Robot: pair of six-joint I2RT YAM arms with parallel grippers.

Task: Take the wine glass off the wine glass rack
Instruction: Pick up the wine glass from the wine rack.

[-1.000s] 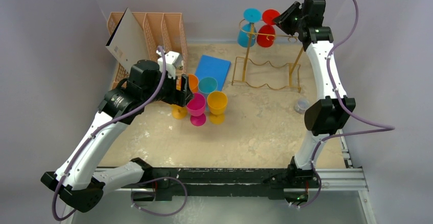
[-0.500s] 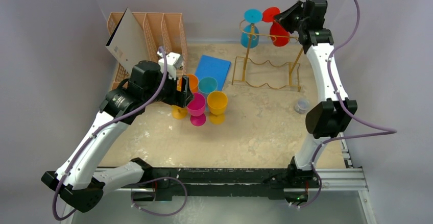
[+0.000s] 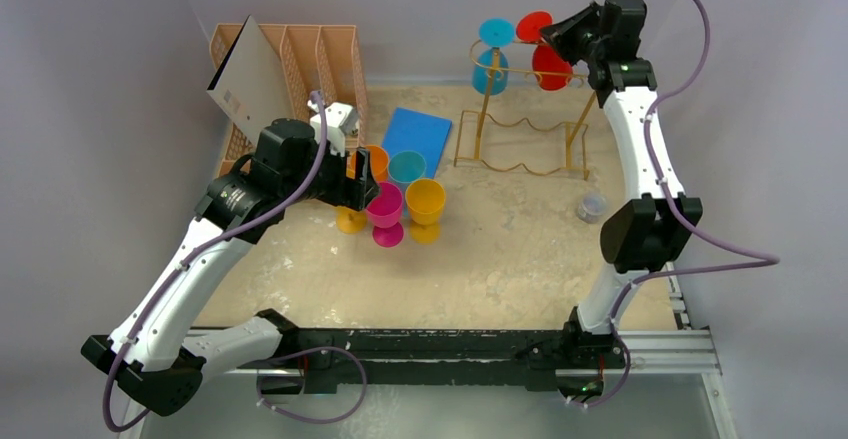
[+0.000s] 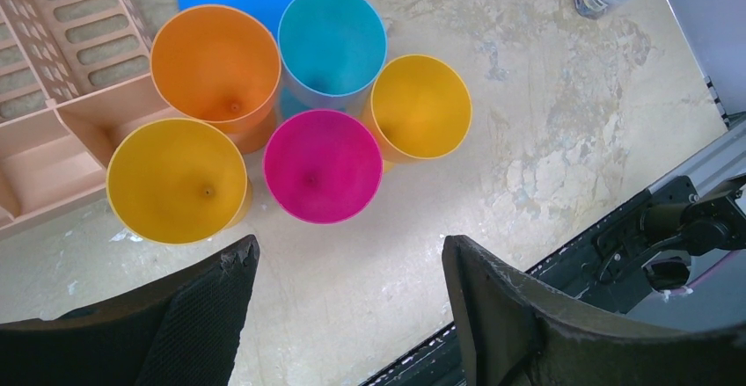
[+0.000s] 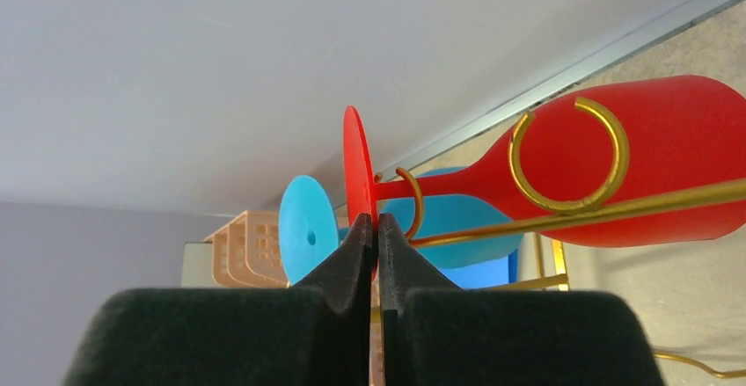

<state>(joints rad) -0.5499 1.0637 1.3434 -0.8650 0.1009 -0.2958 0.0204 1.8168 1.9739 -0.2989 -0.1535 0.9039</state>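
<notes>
Table (image 3: pixel 520 259): sandy, worn surface, with both arms based at its near edge.

Left gripper (image 4: pixel 349 250): hangs over the cup cluster, jaws wide apart, holding nothing.

Right gripper (image 5: pixel 374 228): raised at the far right corner beside the rack top. Its jaws are closed narrow, pinching the rim of the red glass's (image 5: pixel 669 166) disc foot.

Organizer (image 3: pixel 300 59): peach, slotted, at far left, with a pale board (image 3: pixel 245 74) leaning in it.

Rack (image 5: pixel 660 199): gold wire, standing far centre-right. The red glass is tilted at the top rails with its stem passing through a gold loop and its bowl lying against the rail, so it is not clear of the rack. A blue glass (image 3: pixel 490 69) hangs foot-up just left of it.

Blue sheet (image 3: pixel 418 137): flat, between organizer and rack.

Cups: orange (image 4: pixel 215 65), teal (image 4: pixel 332 47), magenta (image 4: pixel 323 166) and two yellow (image 4: pixel 176 181) (image 4: pixel 420 107), upright and packed together.

Jar (image 3: pixel 591 206): small, near the right arm, apart from the rack.
</notes>
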